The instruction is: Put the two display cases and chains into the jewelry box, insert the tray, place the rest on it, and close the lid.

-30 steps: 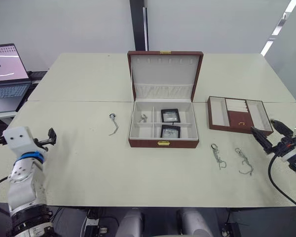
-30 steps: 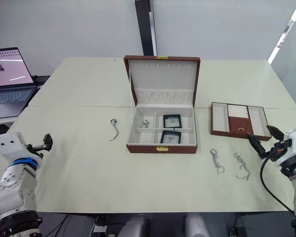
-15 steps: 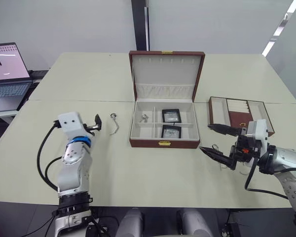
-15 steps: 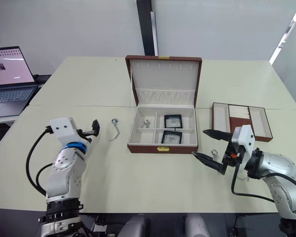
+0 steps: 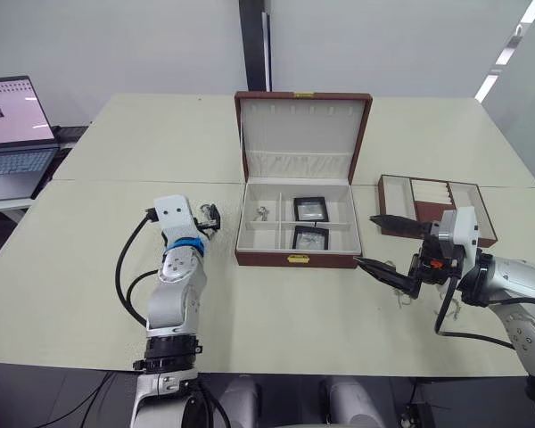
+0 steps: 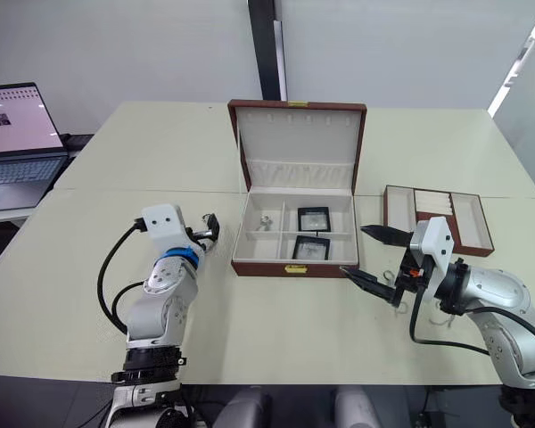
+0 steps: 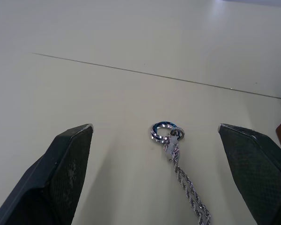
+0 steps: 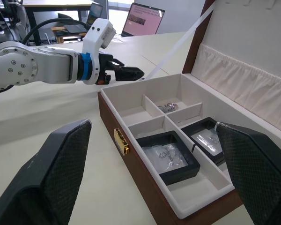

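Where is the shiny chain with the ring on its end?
The chain lies on the table, left of the open jewelry box. In the left wrist view it sits between the open fingers of the left gripper.

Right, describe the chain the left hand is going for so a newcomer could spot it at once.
Start at the open jewelry box in the middle of the table. On the bare tabletop just off its left side, between the open fingers of the left hand, lies a silver twisted chain. Unlike the chain already in the box, it lies alone and ends in a blue-tinted ring.
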Controlling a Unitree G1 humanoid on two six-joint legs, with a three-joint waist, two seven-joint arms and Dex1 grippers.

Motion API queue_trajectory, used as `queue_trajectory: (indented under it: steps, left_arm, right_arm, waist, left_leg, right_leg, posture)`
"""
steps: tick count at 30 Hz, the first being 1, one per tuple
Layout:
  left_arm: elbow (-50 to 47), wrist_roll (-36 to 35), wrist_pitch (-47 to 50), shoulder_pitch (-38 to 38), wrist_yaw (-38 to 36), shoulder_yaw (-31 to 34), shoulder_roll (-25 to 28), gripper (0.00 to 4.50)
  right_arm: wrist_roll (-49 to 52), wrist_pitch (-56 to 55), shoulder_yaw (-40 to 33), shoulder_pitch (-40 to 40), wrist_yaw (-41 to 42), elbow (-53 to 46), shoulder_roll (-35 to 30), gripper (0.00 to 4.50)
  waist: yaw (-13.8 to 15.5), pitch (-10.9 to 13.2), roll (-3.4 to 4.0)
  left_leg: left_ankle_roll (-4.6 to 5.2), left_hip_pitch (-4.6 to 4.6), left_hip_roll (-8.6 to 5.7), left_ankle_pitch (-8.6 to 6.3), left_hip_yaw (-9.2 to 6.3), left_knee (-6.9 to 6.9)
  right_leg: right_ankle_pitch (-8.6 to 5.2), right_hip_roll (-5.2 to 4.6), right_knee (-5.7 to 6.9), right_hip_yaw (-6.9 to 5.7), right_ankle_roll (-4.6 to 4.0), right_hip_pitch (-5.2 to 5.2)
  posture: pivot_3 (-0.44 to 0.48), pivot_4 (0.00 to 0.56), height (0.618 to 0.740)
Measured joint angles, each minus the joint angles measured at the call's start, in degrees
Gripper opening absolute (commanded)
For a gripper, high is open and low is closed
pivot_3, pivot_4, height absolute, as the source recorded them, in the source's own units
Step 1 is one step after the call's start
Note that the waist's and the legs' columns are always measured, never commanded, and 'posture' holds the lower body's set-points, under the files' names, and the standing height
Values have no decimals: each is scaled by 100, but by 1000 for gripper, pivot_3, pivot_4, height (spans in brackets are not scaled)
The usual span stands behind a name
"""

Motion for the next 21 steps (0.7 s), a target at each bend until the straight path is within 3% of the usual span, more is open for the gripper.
queue_trajectory:
  steps: [19, 21]
  left_arm:
    - [678, 98, 426, -467, -75, -7, 87, 4440]
    - [666, 118, 448, -455, -96, -16, 94, 3838]
  right_arm:
    - [-26, 48, 39, -32, -91, 9, 0, 4500]
    - [-57, 48, 39, -32, -93, 10, 0, 4500]
  waist:
    - [4, -4, 6]
    - [4, -5, 8]
  left_leg:
    - [-1, 3, -1, 0, 0, 1]
    - [-1, 4, -2, 0, 0, 1]
  right_leg:
    - [1, -2, 0, 1, 1, 4]
    - [1, -2, -1, 1, 1, 4]
  posture:
    - [0, 150, 740]
    - [0, 150, 740]
